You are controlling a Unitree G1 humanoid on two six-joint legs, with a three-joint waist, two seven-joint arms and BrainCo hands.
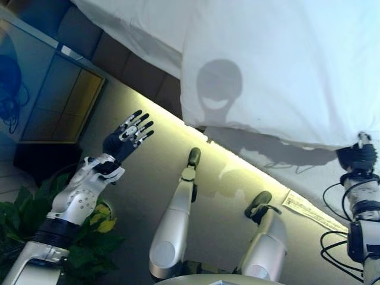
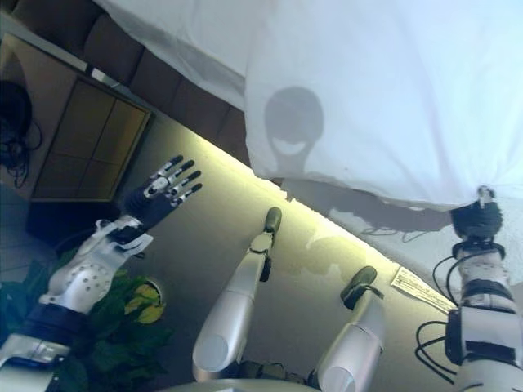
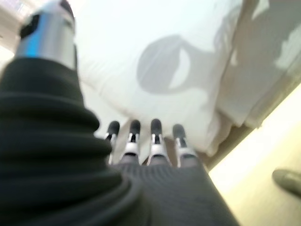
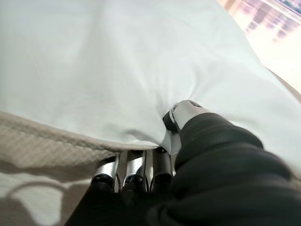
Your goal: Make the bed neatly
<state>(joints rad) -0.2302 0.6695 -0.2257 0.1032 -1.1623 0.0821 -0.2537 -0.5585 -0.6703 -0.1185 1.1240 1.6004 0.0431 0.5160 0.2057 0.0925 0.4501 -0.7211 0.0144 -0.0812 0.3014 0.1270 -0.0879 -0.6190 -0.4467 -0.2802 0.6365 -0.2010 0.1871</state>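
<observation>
Left hand (image 1: 127, 138): nearest, raised over the floor, fingers spread and straight, empty, apparently reaching toward the bed. Right hand (image 4: 188, 122): at the white duvet's (image 1: 279, 65) lower edge, thumb and curled fingers pinching the cloth, likely to pull it straight. Duvet: draped over the bed, its edge stopping short of the white mattress's edge. Dark cabinet (image 1: 56, 101): far left, beside the bed.

Silver-grey arms, dark ribbed wrist covers

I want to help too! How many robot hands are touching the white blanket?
1. The right hand pinches the blanket at its edge. The left hand is open, off it.
</observation>
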